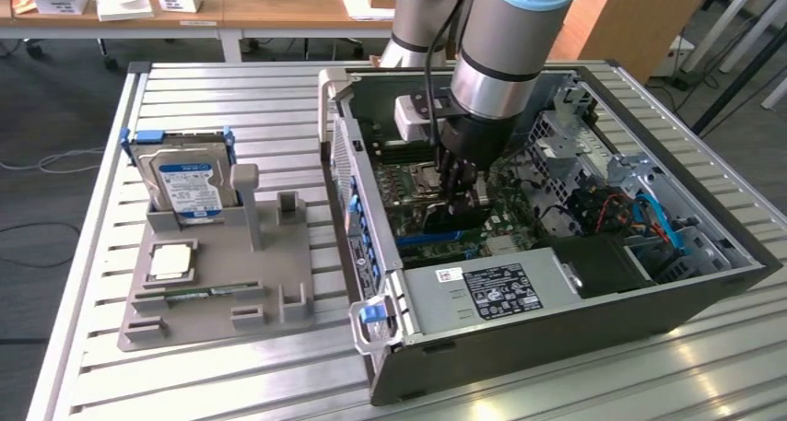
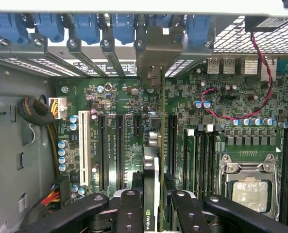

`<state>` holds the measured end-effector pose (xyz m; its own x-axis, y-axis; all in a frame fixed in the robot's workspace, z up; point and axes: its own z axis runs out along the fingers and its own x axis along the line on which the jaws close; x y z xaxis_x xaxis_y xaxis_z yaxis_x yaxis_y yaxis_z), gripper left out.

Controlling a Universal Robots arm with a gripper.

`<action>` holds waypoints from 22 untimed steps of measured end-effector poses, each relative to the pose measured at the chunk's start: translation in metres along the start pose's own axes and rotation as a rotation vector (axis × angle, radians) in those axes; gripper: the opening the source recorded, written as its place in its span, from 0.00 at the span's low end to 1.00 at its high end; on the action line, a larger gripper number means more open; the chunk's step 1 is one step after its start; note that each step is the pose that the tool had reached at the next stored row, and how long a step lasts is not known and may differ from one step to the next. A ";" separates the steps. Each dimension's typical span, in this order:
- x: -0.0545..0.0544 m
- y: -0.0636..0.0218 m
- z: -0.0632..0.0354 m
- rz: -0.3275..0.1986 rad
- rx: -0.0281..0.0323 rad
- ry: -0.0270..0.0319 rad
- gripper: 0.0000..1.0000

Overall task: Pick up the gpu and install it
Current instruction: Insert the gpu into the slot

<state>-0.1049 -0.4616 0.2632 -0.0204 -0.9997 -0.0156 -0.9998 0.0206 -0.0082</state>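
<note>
My gripper (image 1: 462,198) reaches down into the open computer case (image 1: 554,301), over the motherboard. It is shut on the gpu (image 1: 451,220), a thin dark card held upright between the fingers. In the wrist view the gpu (image 2: 160,145) appears edge-on, running away from my gripper (image 2: 158,216) between the black expansion slots. Its grey metal bracket (image 2: 156,58) sits at the case's rear slot openings, under the blue clips. One black finger (image 2: 129,213) presses each side of the card. I cannot tell whether the card's lower edge is seated in a slot.
To the exterior view's left of the case, a grey holder (image 1: 246,315) carries a silver blue-labelled hard drive (image 1: 187,183), a processor chip (image 1: 169,262) and a green memory stick (image 1: 203,293). Inside the case are the processor socket (image 2: 250,191), cable bundles (image 2: 37,114) and a red wire (image 2: 262,73).
</note>
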 end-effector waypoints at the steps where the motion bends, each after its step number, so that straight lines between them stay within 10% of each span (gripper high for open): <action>1: 0.000 0.0000 0.0009 0.000 0.0000 -0.0001 0.27; 22: 0.000 0.0020 0.0030 0.000 0.0001 -0.0001 0.27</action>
<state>-0.1069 -0.4615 0.2602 -0.0207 -0.9997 -0.0156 -0.9997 0.0208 -0.0083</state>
